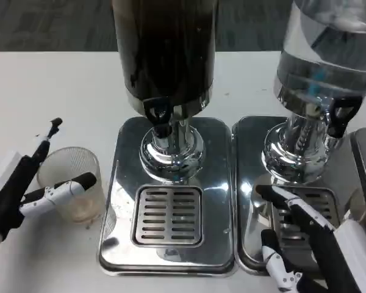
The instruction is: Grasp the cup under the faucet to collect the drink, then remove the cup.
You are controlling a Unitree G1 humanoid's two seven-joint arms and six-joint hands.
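A robot faces two drink dispensers on a white worktop (49,85). Its left hand (24,189) is open around a clear cup (73,183): one finger wraps across the cup's front and another rises behind its rim, so the cup is between them but not clamped. The cup stands on the worktop just beside the hand, well short of the dark dispenser (165,55) and not yet under its faucet (158,116). To the right of the cup lies that dispenser's drip tray (125,183), its grate directly below the faucet, likely where the cup must go to catch the drink. The right hand (311,244) rests over the clear dispenser's tray (247,183), fingers apart and holding nothing, apparently waiting.
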